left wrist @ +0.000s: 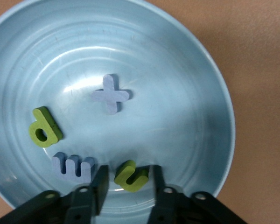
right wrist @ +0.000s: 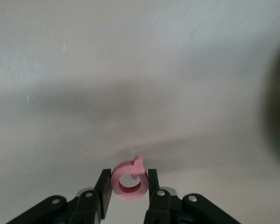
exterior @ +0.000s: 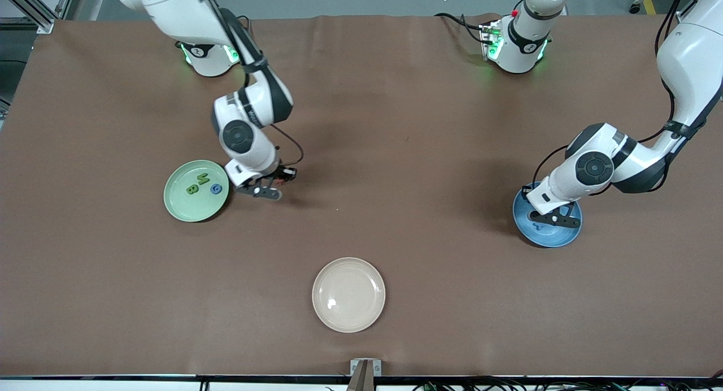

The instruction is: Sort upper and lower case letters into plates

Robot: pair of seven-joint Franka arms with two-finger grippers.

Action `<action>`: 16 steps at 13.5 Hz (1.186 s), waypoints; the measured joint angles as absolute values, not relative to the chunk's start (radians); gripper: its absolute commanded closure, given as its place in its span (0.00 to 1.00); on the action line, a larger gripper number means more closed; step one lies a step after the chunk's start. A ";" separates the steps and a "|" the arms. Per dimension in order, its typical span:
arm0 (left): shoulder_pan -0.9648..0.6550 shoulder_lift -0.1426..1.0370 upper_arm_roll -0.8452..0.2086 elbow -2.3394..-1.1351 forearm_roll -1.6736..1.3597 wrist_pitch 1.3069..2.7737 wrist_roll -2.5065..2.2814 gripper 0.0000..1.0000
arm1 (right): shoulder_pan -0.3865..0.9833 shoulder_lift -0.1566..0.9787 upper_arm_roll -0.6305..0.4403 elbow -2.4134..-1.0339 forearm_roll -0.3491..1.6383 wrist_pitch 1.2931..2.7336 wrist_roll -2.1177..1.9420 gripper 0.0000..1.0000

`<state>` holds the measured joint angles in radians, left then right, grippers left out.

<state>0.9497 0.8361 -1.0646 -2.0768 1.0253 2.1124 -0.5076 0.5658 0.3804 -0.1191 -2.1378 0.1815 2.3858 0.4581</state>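
Both grippers at the plates, each with a letter between its fingers.
Right gripper [right wrist: 128, 186] grasps the pink Q [right wrist: 129, 179] beside the green plate [exterior: 175, 201], toward the right arm's end; left gripper [left wrist: 128, 182], in the blue plate [left wrist: 191, 60], brackets the green n [left wrist: 130, 176], released.

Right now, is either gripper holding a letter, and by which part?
The right gripper clamps the pink Q across its ring's outer edges. The left gripper straddles the green n in the blue plate, fingers apart.

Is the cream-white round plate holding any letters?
No, the cream-white round plate shows only its bare surface in the front view.
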 measured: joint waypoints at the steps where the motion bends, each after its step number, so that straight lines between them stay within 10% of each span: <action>1: 0.950 0.836 -1.068 -2.074 1.025 2.116 -0.508 0.00 | 0.515 0.360 -0.121 -2.126 0.182 2.345 0.370 1.00; 16: 0.950 0.829 -1.119 -2.061 1.025 2.117 -0.509 0.00 | 0.188 0.416 -0.125 -2.185 0.180 2.462 -0.188 0.97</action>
<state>0.9505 0.8291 -1.1188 -2.0611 1.0253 2.1171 -0.5091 0.1876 0.4163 -0.1247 -2.1851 0.1801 2.4621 -0.1880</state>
